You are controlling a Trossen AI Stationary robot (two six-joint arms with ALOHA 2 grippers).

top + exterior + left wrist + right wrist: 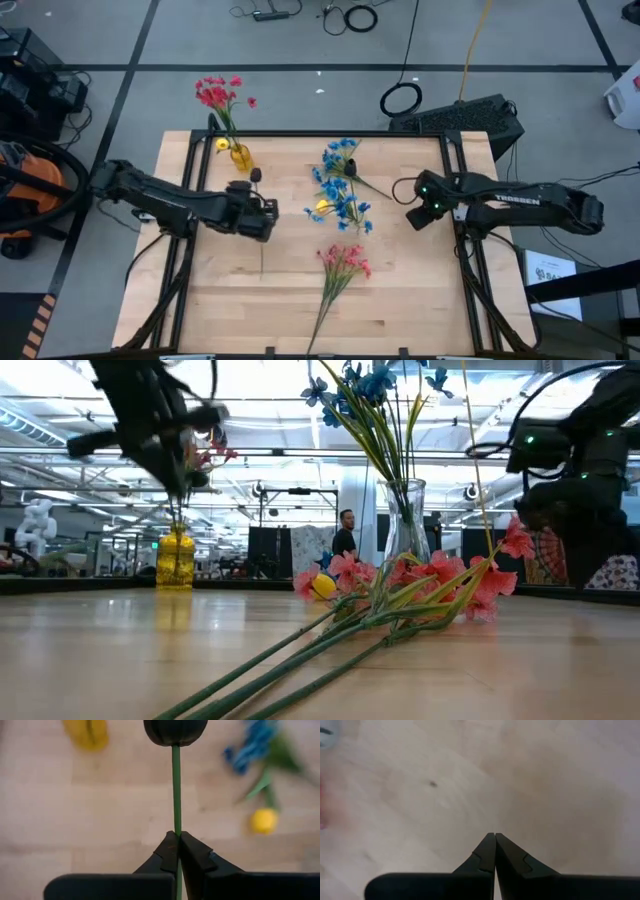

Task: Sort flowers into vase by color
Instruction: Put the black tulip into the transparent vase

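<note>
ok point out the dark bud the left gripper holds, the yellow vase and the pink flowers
dark bud (175, 731), left wrist view, on the bud head
yellow vase (175, 560), low view, on its body
pink flowers (346, 260), high view, on the blooms

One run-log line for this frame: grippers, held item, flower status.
left gripper: shut on dark bud stem | right gripper: shut, empty, waiting right | pink flowers: lying on table

Dark bud (175, 731) on a thin green stem, pinched in the left pincer (176, 842) above the desk. Red sprig (218, 95) stands in the yellow vase (240, 157), far left. Blue sprigs (340, 185) at the middle with a yellow bud (322, 206). Pink sprig (345, 262) lies nearer.
</note>
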